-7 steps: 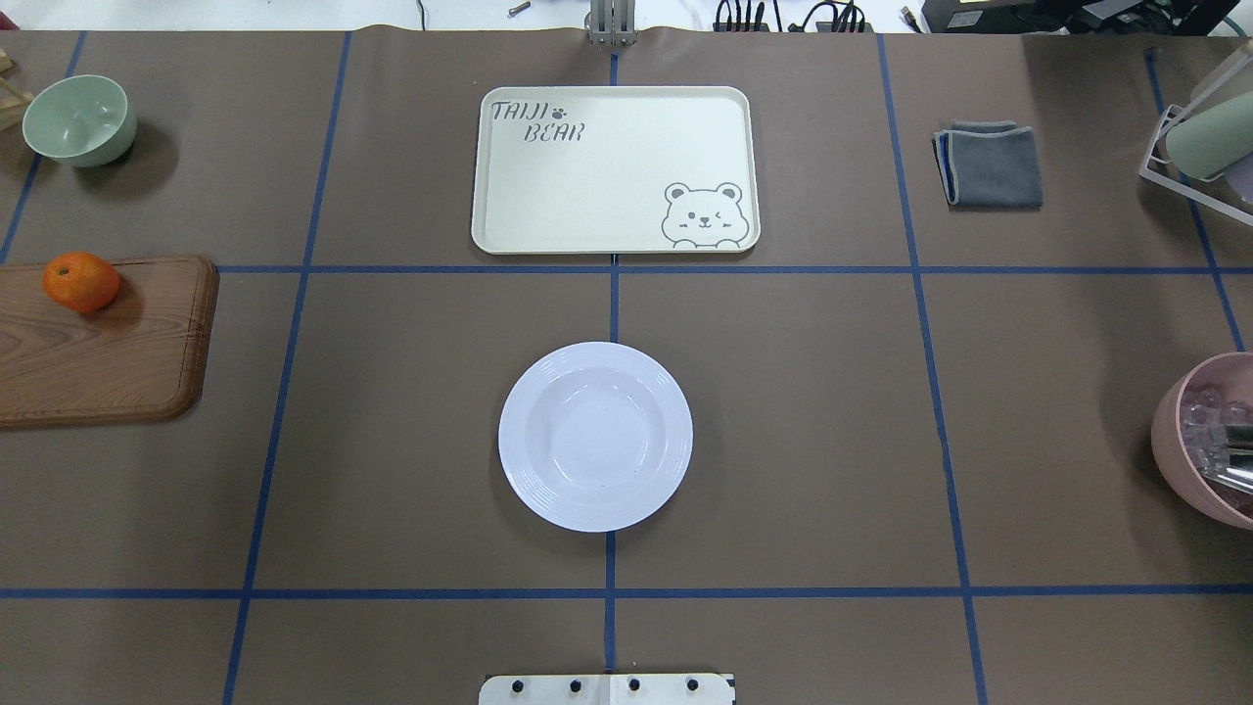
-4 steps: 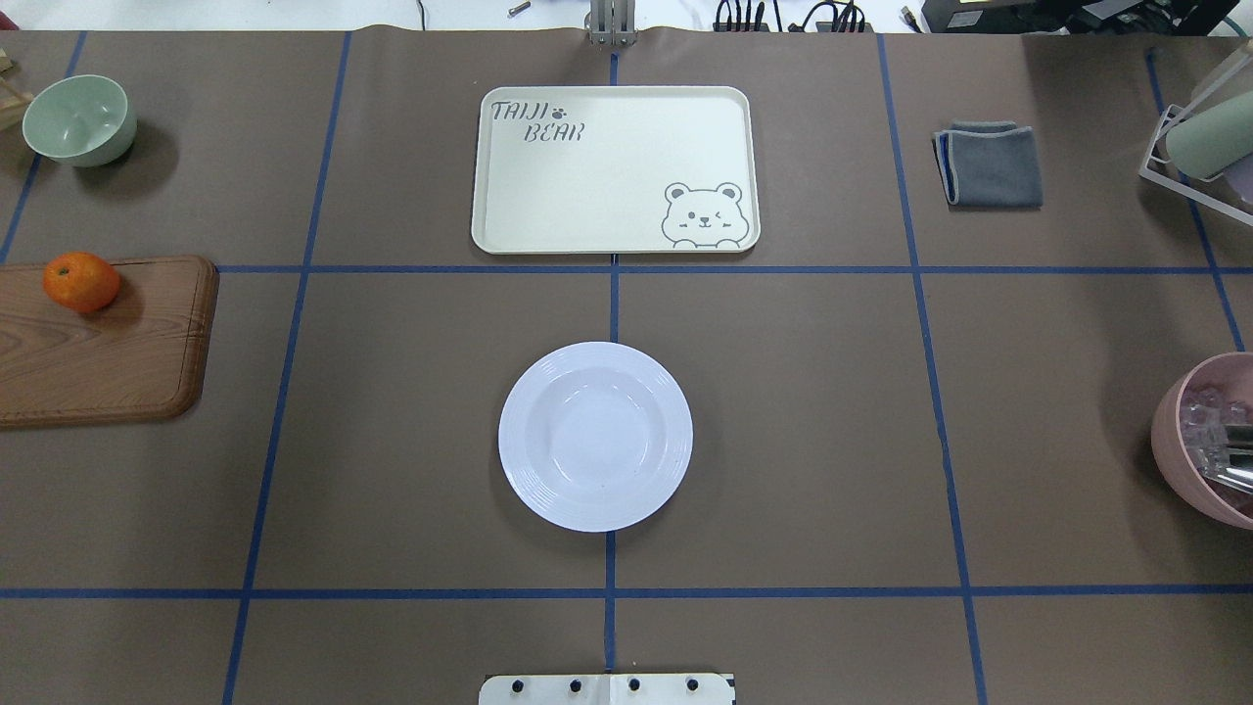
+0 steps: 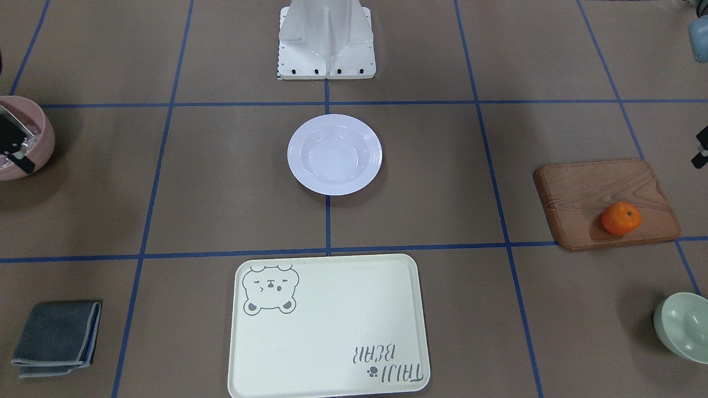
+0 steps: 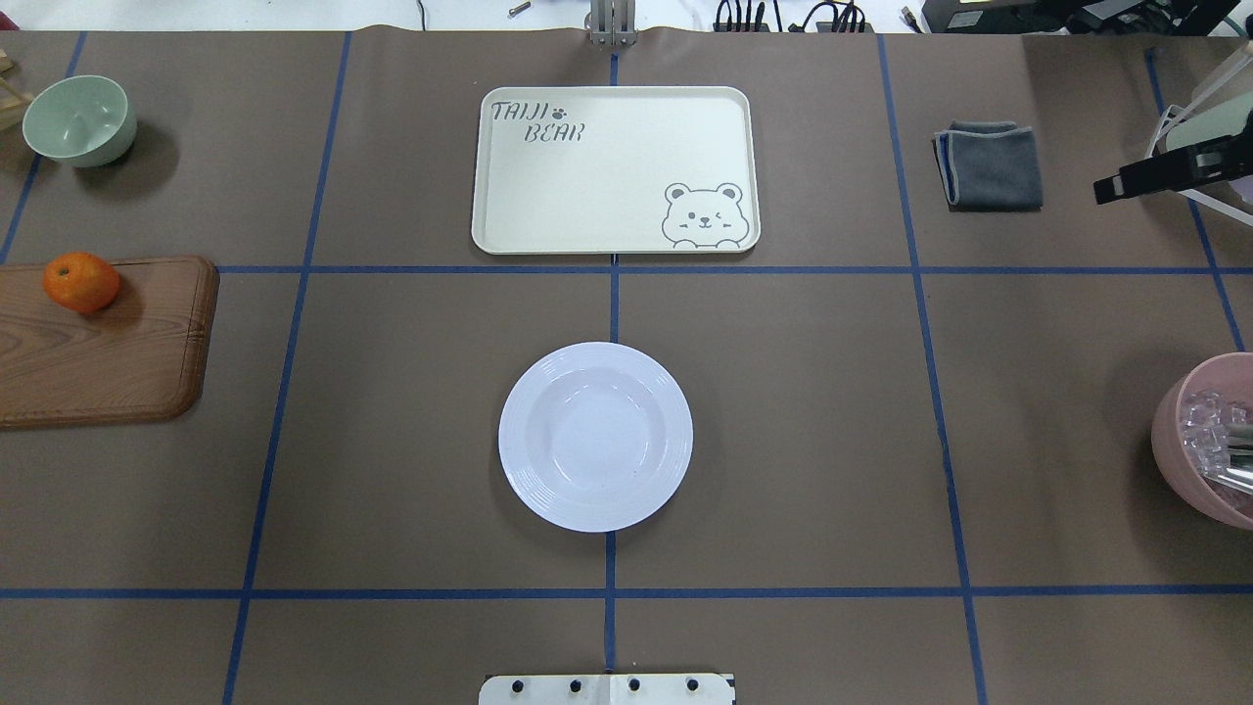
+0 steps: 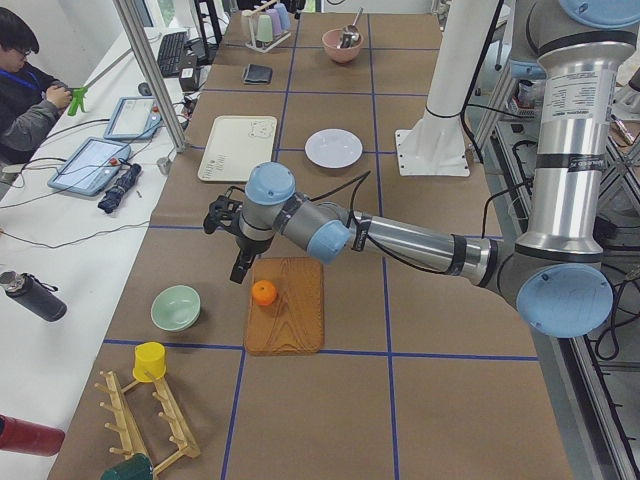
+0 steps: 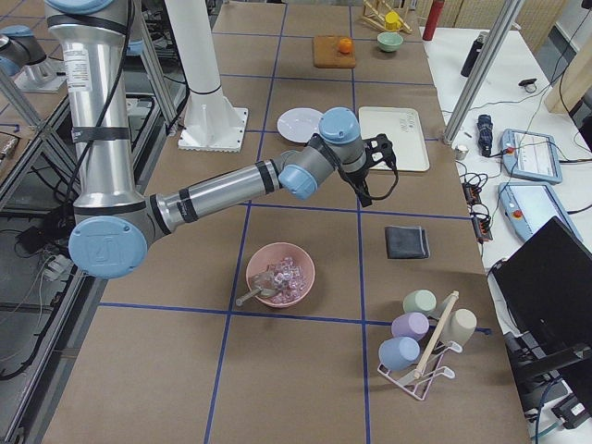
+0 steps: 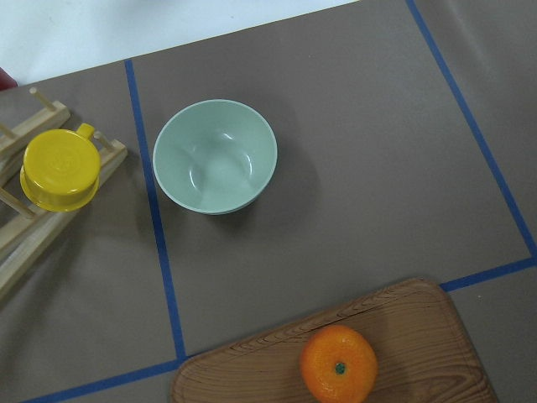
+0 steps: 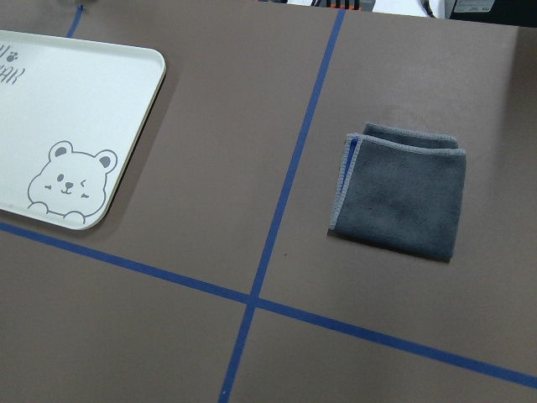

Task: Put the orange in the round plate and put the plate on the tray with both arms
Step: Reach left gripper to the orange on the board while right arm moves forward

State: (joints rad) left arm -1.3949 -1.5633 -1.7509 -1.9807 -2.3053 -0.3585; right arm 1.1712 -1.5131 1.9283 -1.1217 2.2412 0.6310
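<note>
The orange (image 4: 81, 282) lies on a wooden board (image 4: 117, 352) at the table's left edge and also shows low in the left wrist view (image 7: 338, 364). In the table's middle stands the round plate (image 4: 595, 436), white and empty. Beyond it lies the cream tray (image 4: 615, 169) with nothing on it. My left gripper (image 5: 238, 265) hangs above the board beside the orange; only a sliver of it (image 3: 701, 150) shows in the front view. The right gripper (image 4: 1111, 189) pokes in at the far right, above the table near the grey cloth (image 4: 989, 164). Both grippers are open.
A pale green bowl (image 4: 78, 119) stands behind the board, next to a wooden rack with a yellow cup (image 7: 59, 168). At the right edge are a pink bowl (image 4: 1175, 431) of ice and a cup rack (image 4: 1189, 122). A person (image 5: 25, 80) sits past the table's far side.
The right gripper has come into the overhead view at the right edge, where no arm showed before. The orange, plate and tray have not moved.
</note>
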